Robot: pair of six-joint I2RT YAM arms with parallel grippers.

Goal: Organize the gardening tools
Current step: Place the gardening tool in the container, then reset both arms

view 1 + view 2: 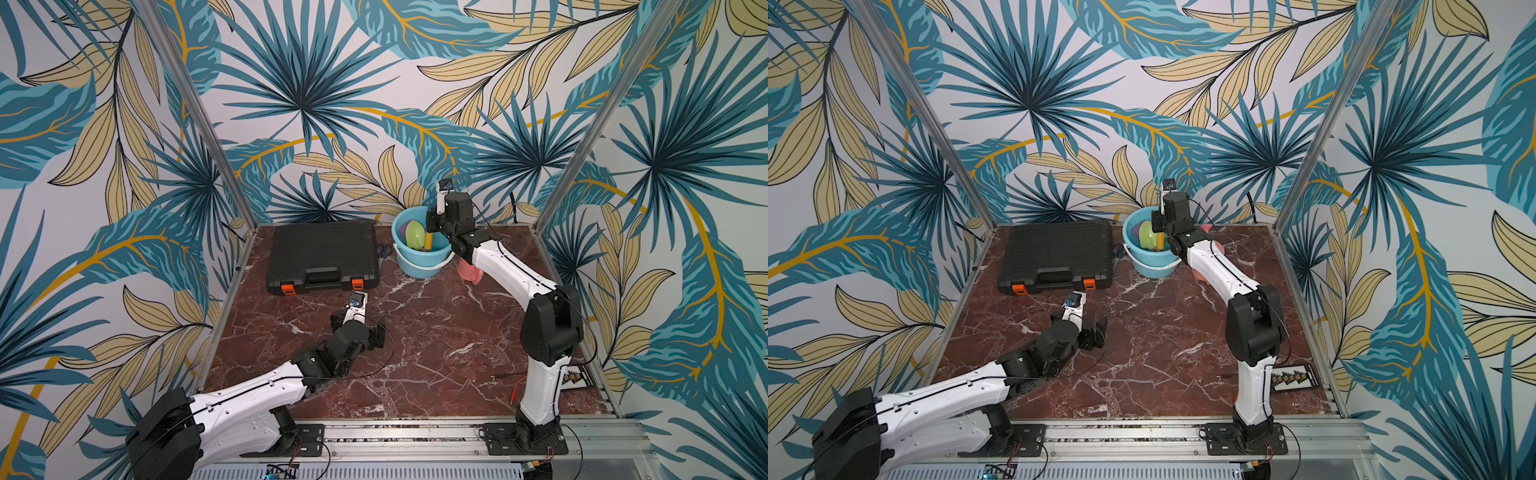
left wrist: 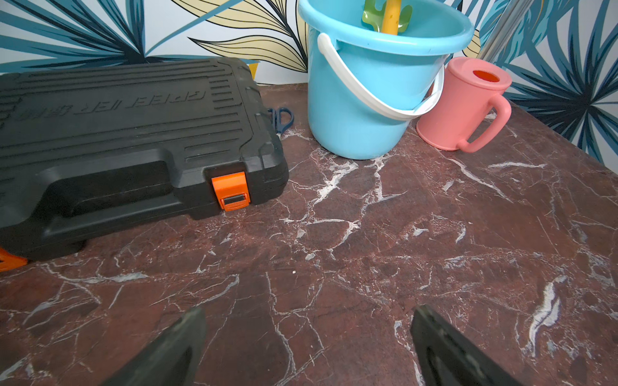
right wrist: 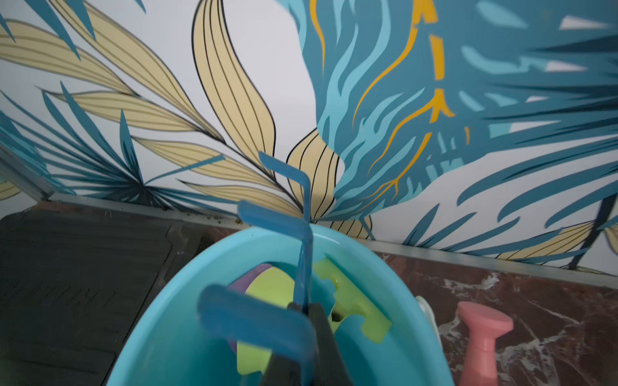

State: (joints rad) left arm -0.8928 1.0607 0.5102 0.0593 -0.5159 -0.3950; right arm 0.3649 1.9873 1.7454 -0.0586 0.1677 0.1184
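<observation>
You get bright, even, diffuse light in both top views; shadows on the table (image 1: 436, 332) are soft and faint. In the left wrist view, detail is sharp, with mild sheen on the bucket (image 2: 341, 127). In the right wrist view, the blue fork (image 3: 261, 324) near the lens is blurred, the black case (image 3: 67, 284) dim and soft, and straight lines bow toward the edges.

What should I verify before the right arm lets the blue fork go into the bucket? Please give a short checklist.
1. Right gripper shut on blue fork: ok.
2. Fork over the bucket opening: ok.
3. Free room beside green rake inside: cannot tell.
4. Left gripper open, away from bucket: ok.
5. Pink watering can upright beside bucket: ok.
</observation>
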